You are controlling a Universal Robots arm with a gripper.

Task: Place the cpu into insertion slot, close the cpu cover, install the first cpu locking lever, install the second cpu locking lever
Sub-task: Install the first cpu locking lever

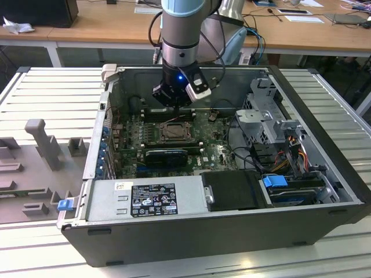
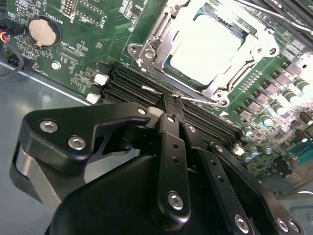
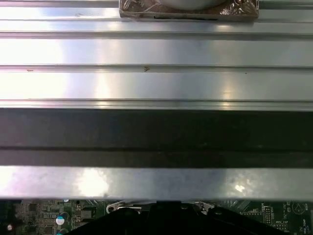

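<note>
- In the second wrist view, gripper (image 2: 172,104) clenched, fingertips pinched onto a thin wire locking lever (image 2: 195,99) at the socket's near edge.
- Just beyond the tips, insertion slot (image 2: 205,46), with the cpu (image 2: 203,49) seated pale and flat inside, cpu cover (image 2: 151,46) down around it.
- Lever's long axis along the socket edge, across the line of the fingers.
- In the exterior view, gripper (image 1: 175,104) just behind the insertion slot (image 1: 173,132), slightly toward the exterior view's right.
</note>
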